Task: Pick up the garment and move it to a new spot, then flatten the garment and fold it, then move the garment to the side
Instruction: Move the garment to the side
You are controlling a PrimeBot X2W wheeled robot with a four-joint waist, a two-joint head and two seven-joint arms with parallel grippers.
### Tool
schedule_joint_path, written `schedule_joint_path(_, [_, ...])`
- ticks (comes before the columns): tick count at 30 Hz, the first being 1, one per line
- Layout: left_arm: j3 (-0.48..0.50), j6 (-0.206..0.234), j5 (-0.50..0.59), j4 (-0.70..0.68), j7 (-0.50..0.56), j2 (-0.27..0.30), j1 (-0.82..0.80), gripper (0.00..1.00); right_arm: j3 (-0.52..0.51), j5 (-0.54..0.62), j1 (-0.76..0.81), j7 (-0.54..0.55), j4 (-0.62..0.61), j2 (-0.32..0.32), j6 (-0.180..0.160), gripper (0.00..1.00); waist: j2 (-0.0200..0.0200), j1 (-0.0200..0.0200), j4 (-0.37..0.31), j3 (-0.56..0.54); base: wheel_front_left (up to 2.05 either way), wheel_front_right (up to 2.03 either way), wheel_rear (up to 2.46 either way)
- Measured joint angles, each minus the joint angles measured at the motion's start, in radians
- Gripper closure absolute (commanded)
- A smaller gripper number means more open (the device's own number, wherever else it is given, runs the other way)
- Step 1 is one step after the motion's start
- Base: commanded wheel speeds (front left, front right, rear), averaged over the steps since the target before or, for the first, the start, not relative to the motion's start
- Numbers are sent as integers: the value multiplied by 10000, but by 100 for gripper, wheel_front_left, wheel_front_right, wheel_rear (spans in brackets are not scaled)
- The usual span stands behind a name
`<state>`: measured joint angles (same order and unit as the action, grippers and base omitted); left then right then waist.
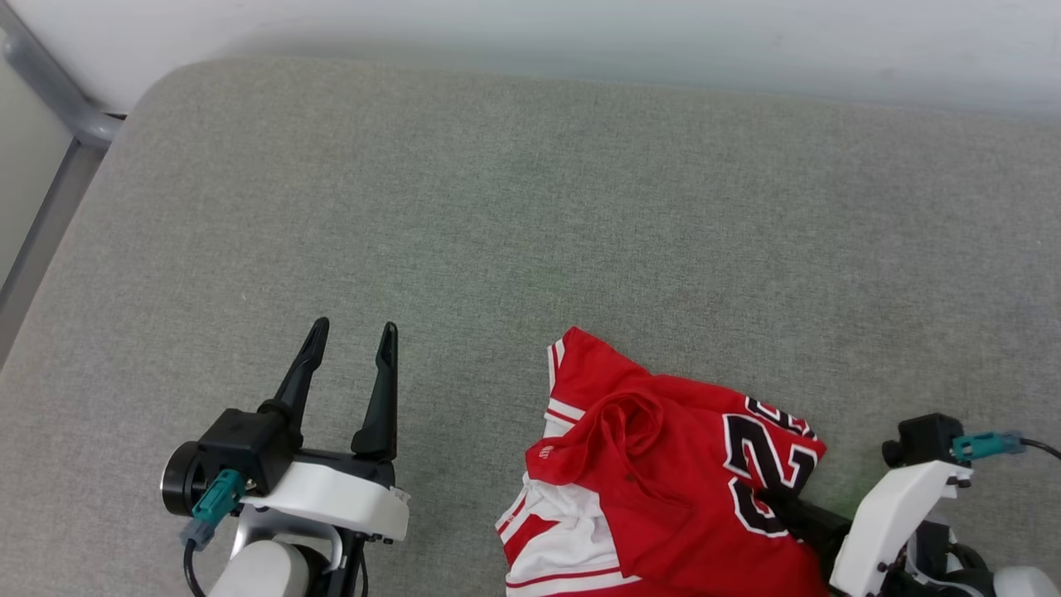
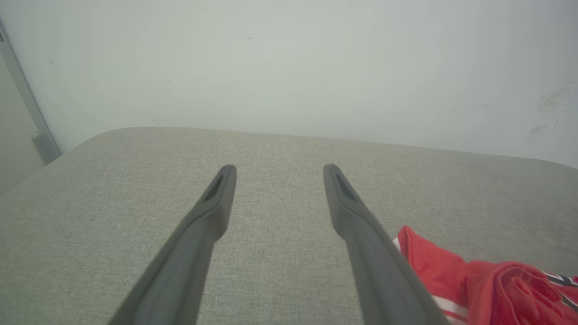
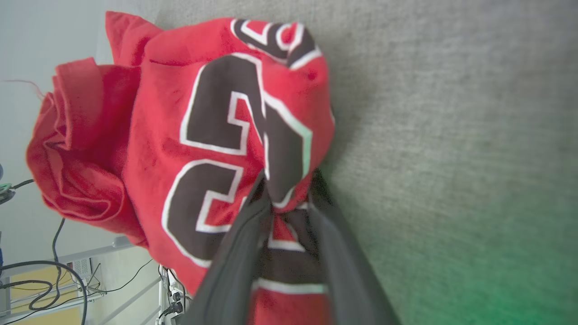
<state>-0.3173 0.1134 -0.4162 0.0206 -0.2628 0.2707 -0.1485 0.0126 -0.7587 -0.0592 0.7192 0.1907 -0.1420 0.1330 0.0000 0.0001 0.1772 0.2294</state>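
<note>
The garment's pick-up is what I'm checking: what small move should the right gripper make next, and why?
Probably close the right gripper fully on the garment before lifting. Its fingers straddle a bunched fold by the black numeral, but a firm pinch isn't evident, and the garment lies crumpled on the grey cushion. The left gripper is open, clear of the cloth.
</note>
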Motion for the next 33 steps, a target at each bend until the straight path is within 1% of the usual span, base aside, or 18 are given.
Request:
schedule_joint_path(4, [15,-36,31,178,0,-27,39,0,378,161,-128,-276,-12,-148,-10,100,0,0,-116,-242,0,0,0])
schedule_joint_path(8, [77,-33,50,299,0,-27,215,0,892,1101,-367,-694,-309,-736,-13,100,0,0,-307,-617,0,0,0])
schedule_joint_path(10, [151,-25,-153,336,0,-107,385,0,1058,1622,-528,-809,-525,-1089,-17,100,0,0,-467,-829,0,0,0])
schedule_joint_path(13, [219,52,-134,330,0,-40,599,0,1279,2211,-661,-612,-924,-1494,-19,100,0,0,-807,-1108,0,0,0])
schedule_joint_path(19, [109,153,-75,17,44,-15,825,0,1306,2846,-895,190,-1902,-2215,-17,100,0,-1,-1734,-1438,0,0,0])
schedule_joint_path(23, [86,205,0,-226,58,46,833,0,1147,3053,-1136,575,-2324,-2514,-17,100,0,-1,-2475,-1432,0,0,0])
schedule_joint_path(28, [36,228,102,-629,142,119,662,0,878,3160,-1536,759,-2284,-2777,-19,100,0,-1,-3406,-1144,0,0,0])
schedule_joint_path(33, [8,174,303,-1099,309,366,121,0,435,3392,-2435,303,-1649,-2951,-15,100,0,0,-4124,-355,0,0,0])
